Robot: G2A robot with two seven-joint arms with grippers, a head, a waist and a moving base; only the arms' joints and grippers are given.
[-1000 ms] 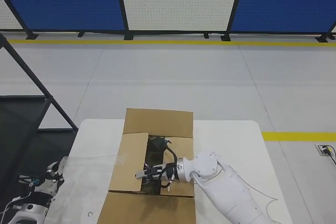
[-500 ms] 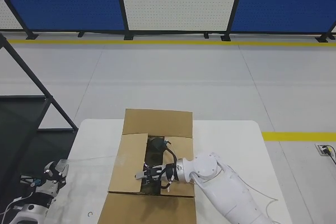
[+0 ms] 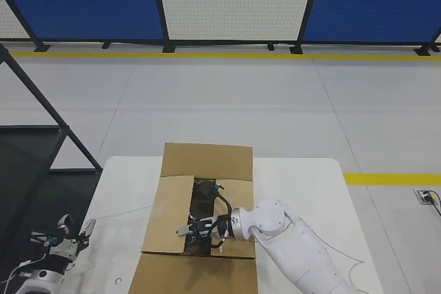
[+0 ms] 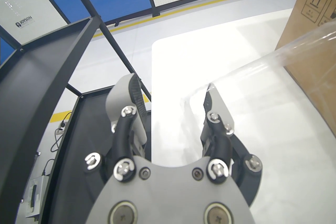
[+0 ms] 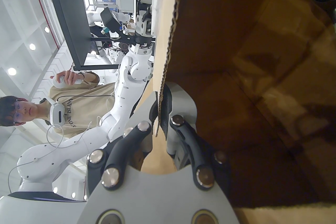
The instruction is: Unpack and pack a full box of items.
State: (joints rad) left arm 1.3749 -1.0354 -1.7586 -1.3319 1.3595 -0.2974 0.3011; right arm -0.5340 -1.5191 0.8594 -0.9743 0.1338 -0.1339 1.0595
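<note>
Near left, at the corner of the surface (image 3: pixel 301 184): left gripper (image 4: pixel 172 88) spread wide, opened since a second ago, holding nothing. Clear film (image 4: pixel 288 54) running from the side of the box (image 3: pixel 209 158) down to one fingertip, touching or just beside it, not pinched. Reads as a release: film let go, probably to be left on the surface. Centre: box standing open, dark item (image 3: pixel 204 192) inside. Right of that: right gripper (image 5: pixel 160 114) clamped narrow on the edge of a flap (image 5: pixel 204 25), unchanged in place. Suggests unpacking barely begun, with the flap held aside for access.
</note>
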